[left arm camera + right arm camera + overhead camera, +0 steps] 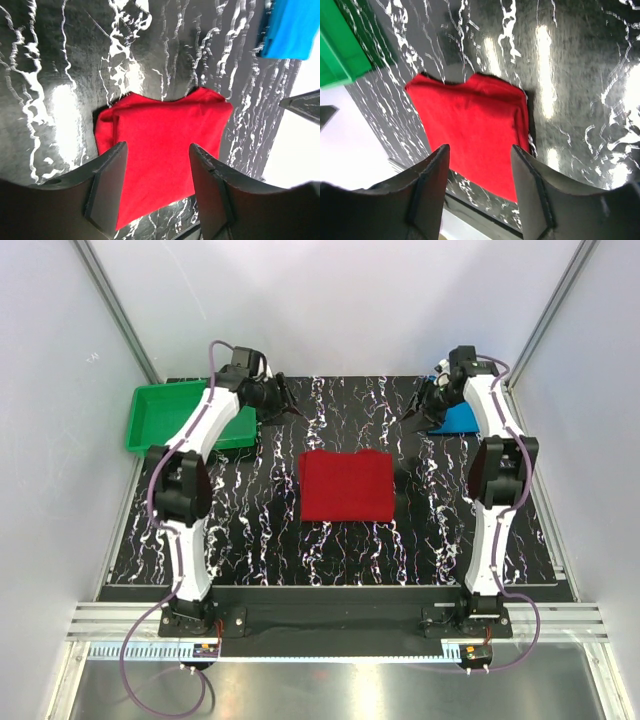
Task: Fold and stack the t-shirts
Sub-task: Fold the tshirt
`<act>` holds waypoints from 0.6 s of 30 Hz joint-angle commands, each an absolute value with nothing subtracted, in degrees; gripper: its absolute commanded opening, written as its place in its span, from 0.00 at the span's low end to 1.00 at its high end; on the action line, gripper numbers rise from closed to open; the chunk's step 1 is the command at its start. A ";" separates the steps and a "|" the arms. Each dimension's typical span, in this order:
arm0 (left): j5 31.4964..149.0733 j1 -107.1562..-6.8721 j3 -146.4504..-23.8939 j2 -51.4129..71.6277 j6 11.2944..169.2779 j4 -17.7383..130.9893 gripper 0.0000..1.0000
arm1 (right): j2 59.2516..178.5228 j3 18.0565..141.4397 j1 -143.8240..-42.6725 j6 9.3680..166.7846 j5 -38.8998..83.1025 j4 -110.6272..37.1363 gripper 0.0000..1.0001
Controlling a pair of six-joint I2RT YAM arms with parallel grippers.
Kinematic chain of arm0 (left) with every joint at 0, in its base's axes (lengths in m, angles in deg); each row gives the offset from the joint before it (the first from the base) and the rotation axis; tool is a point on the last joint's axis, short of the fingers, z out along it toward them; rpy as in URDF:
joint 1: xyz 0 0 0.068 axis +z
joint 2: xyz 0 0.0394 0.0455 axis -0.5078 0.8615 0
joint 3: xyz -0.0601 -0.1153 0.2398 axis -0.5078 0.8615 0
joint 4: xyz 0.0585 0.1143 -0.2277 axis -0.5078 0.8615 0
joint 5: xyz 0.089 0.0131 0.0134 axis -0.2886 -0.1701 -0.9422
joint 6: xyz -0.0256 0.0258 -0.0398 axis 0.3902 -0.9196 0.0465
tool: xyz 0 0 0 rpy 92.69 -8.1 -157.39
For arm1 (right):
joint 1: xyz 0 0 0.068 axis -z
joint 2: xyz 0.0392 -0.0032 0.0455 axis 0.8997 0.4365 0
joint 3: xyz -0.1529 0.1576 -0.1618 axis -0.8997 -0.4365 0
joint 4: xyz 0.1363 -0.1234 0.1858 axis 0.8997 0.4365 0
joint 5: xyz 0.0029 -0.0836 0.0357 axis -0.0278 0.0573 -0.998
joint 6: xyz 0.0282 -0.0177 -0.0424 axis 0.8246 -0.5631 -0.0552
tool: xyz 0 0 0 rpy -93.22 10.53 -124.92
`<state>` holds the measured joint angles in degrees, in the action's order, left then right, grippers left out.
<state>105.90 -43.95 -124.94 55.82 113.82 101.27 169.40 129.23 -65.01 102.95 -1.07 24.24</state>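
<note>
Two arm bases sit at the near edge of the table (260,540), the left one (190,615) and the right one (470,612). Next comes the red shirt (346,486). It lies flat in the middle of the table, folded into a neat block, and nothing touches it. Both arms reach up past it to the far side. The left gripper (283,398) hangs in the air with its fingers (107,185) apart and holds nothing. The right gripper (415,412) is the same, fingers (432,185) apart, with nothing in between. A green tray (150,420) sits at the far left, just by the left arm. The blue shirt (462,420) lies folded at the far right, partly hidden behind the right arm, well apart from the red shirt.
</note>
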 commanded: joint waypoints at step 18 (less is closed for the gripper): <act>86.44 -54.68 -115.40 53.18 97.60 96.35 0.46 | 159.97 104.66 -69.31 97.35 3.20 11.70 0.59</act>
<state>94.69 -53.74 -113.60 53.77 99.07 98.34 159.60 103.95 -68.29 98.80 0.95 14.12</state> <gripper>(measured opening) 0.437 0.601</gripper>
